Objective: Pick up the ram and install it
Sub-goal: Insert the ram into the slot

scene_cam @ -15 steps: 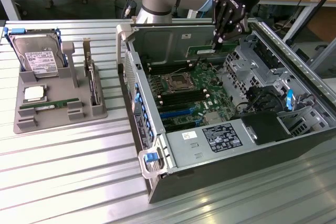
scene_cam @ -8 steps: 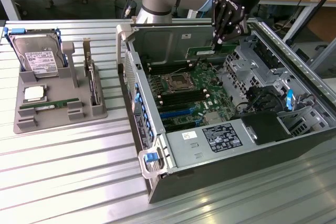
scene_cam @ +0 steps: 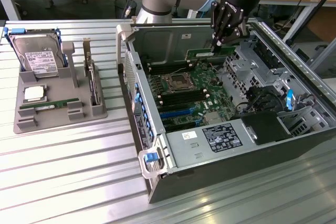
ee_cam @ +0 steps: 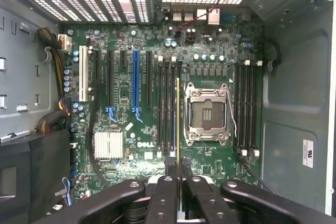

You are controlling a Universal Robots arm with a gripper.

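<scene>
Green ram [ee_cam: 178,114], clamped edge-on in the nearly closed gripper [ee_cam: 178,163] above the memory slots [ee_cam: 167,108] (risk: slight skew could jam or bend it).

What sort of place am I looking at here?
Likely a robotics lab or workshop: the end effector holds the ram over an open computer case, beside a parts tray on a metal table.

The claw [ee_cam: 178,162] hides one end of the ram [ee_cam: 178,114].
</scene>
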